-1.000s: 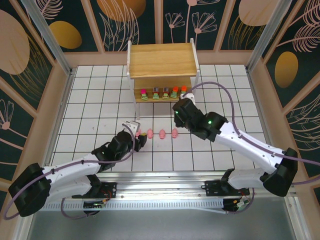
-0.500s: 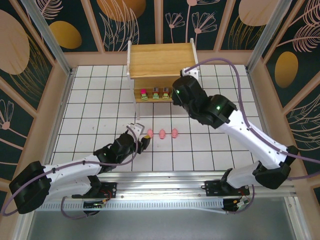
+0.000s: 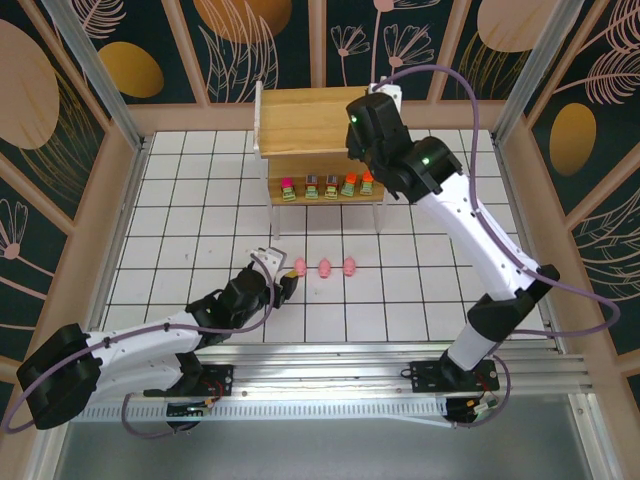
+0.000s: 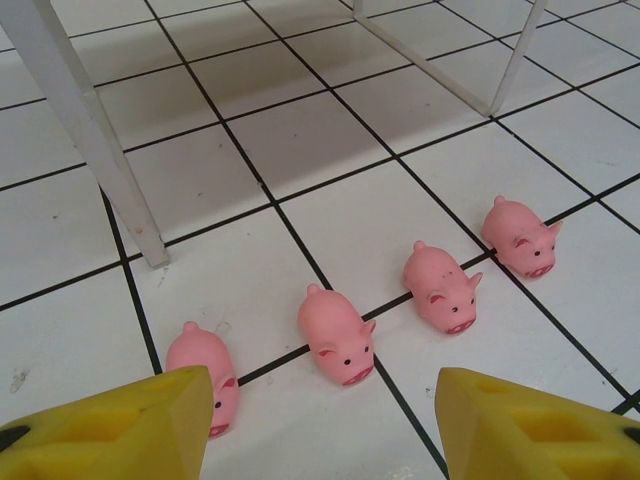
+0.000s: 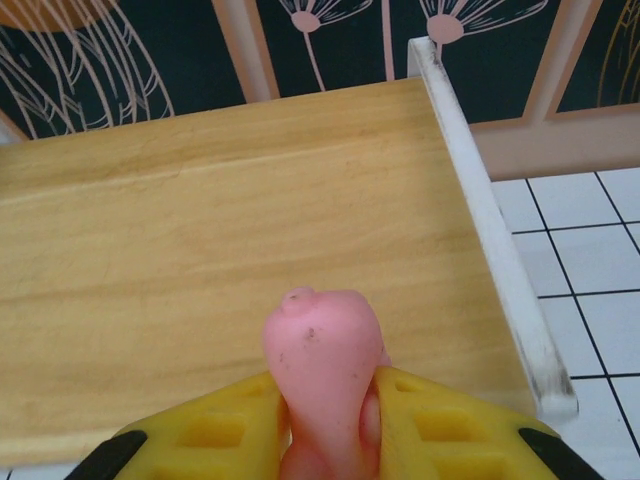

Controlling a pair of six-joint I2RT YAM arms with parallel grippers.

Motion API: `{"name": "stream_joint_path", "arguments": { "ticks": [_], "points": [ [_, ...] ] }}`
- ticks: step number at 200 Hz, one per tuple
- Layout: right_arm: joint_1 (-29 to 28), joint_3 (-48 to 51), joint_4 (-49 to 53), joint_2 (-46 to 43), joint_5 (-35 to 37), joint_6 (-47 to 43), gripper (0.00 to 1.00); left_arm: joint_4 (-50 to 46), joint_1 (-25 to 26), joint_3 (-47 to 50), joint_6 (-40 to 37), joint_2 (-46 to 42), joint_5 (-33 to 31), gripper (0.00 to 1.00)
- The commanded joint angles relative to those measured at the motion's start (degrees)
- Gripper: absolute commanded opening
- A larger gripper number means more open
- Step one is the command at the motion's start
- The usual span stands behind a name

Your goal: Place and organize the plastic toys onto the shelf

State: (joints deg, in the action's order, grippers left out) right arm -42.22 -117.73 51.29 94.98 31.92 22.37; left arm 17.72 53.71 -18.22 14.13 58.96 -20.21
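**One Pig Raised to the Top Board; Four Left on the Table**

Within the last second the right arm has been swung up from the pig row on the table to the right-hand end of the shelf [image 3: 310,120]. The right gripper [image 5: 328,415] is clamped on a pink pig [image 5: 320,345], which is held upright between the yellow fingers [image 5: 235,430]. It is above the top board, towards the front right corner. Whether the pig touches the board cannot be told from the wrist view, so it is to be treated as not yet set down.

The lower board is occupied by five blocky toys [image 3: 330,186], set in one row near its front edge. That tier is judged to be finished.

The left gripper [image 4: 322,405] has been kept almost still, low over the tiled table [image 4: 330,150]. Its jaws stand apart and nothing is held between them. Four remaining pigs [image 4: 440,290] are lined up ahead of it. The nearest pig [image 4: 205,375] lies just beside the left finger, and the next one lies ahead of the gap.

The carry is therefore judged complete and placement is the step in hand. Lowering and release are required next. Room should be left along the top board for the other four pigs. A rounded toy released close to the edge could tip or roll.
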Motion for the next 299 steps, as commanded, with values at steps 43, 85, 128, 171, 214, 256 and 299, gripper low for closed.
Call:
{"name": "stream_joint_path", "arguments": {
  "ticks": [43, 85, 128, 171, 214, 256, 299],
  "points": [
    [5.06, -3.85, 2.03, 3.82, -6.07, -0.40, 0.26, 2.16, 0.36, 1.34, -0.36, -1.39, -1.50, 0.61],
    [6.00, -3.08, 1.62, 3.90, -8.88, 0.35, 0.27, 2.53, 0.39, 1.52, -0.43, -1.31, -1.69, 0.61],
    [6.05, -1.68, 1.87, 3.46, -9.77, 1.17, 0.27, 2.81, 0.40, 1.56, -0.44, -1.04, -1.52, 0.61],
    [6.09, 0.45, 2.05, 2.65, -10.37, 1.78, 0.28, 2.94, 0.42, 1.58, -0.44, -0.95, -1.27, 0.61],
    [6.01, 1.88, 2.41, 1.76, -9.16, 2.33, 0.29, 3.13, 0.36, 1.76, -0.51, -1.13, -1.10, 0.61],
    [6.04, 1.80, 2.89, 2.37, -7.45, 2.24, 0.35, 3.13, 0.36, 1.78, -0.42, -1.28, -1.04, 0.61],
    [5.91, -0.67, 3.90, 4.21, -5.58, 1.58, 0.38, 3.13, 0.38, 1.88, -0.44, -1.48, -0.91, 0.61]
  ]
}}
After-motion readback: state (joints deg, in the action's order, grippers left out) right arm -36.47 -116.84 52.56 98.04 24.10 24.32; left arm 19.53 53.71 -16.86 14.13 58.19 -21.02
